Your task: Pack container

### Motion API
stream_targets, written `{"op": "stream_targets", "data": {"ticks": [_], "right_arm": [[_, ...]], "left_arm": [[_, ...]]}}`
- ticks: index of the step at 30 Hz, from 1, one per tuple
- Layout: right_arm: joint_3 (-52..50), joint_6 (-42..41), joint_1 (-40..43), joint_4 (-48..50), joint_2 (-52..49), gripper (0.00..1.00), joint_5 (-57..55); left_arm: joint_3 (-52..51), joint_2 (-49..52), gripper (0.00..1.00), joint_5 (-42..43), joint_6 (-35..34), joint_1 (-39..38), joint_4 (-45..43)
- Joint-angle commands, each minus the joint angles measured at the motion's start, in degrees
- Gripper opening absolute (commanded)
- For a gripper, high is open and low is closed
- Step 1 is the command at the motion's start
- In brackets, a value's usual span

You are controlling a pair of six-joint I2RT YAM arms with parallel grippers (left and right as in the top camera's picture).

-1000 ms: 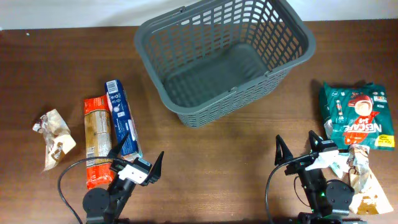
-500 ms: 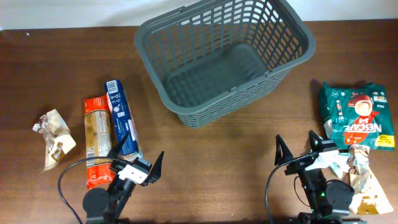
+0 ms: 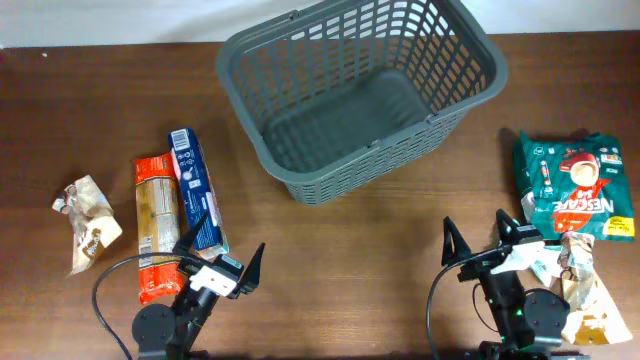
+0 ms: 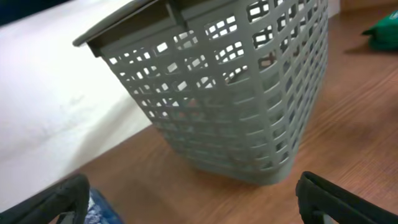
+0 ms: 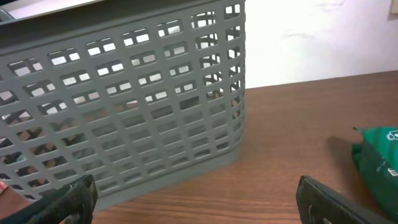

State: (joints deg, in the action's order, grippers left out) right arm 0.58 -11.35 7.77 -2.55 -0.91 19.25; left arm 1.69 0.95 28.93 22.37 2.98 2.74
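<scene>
Your container (image 3: 345, 125): dark grey lattice basket, solid rim, sits skewed at table (image 3: 330, 260) far edge, center. L gripper (image 3: 222, 255), R gripper (image 3: 476, 245): jaws spread wide, near edge. Nothing moved vs earlier frame.

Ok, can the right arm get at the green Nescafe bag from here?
Probably yes. The green Nescafe bag lies flat, ahead and to the right of the open right gripper, nothing on top of it. A crumpled wrapper sits against its near edge and might get nudged.
</scene>
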Motion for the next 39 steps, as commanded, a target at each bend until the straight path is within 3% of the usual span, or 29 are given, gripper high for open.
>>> {"op": "stream_targets", "data": {"ticks": [1, 6, 11, 18, 25, 28, 31, 34, 39], "right_arm": [[-0.26, -0.17, -0.26, 1.25, 0.39, 0.99, 5.18], [-0.26, -5.97, -0.26, 8.20, 0.39, 0.99, 11.32], [2.80, -10.60, -0.26, 14.34, 0.39, 0.99, 13.99], [13.55, -10.62, -0.26, 14.34, -0.70, 0.99, 14.19], [29.18, -12.07, -0.26, 14.38, -6.38, 0.99, 15.47], [32.89, -11.91, -0.26, 14.84, -7.56, 0.99, 14.84], [35.01, -12.68, -0.26, 14.62, -9.03, 0.99, 14.86], [39.93, -17.70, -0.26, 10.62, -13.77, 0.99, 16.41], [58.07, -17.46, -0.26, 1.33, -28.92, 0.99, 25.46]], "left_arm": [[-0.42, -0.61, 0.99, 1.73, -10.95, 0.17, -0.44], [-0.42, -0.59, 0.99, 1.70, -26.58, 0.17, -5.03], [1.03, -0.13, 0.99, 1.70, -33.14, 0.17, -18.12], [8.57, 3.85, 0.99, 1.75, -39.87, 0.17, -26.32], [12.57, 5.31, 0.99, 1.70, -39.93, 0.17, -46.77], [12.59, 5.31, 0.99, 4.07, -41.72, 0.13, -50.51], [14.10, 5.62, 0.99, 5.27, -42.49, 0.13, -47.34], [21.51, 9.20, 0.99, 6.69, -42.45, 0.13, -33.90], [47.06, 25.83, 0.99, 13.03, -35.41, 0.17, -14.93]]}}
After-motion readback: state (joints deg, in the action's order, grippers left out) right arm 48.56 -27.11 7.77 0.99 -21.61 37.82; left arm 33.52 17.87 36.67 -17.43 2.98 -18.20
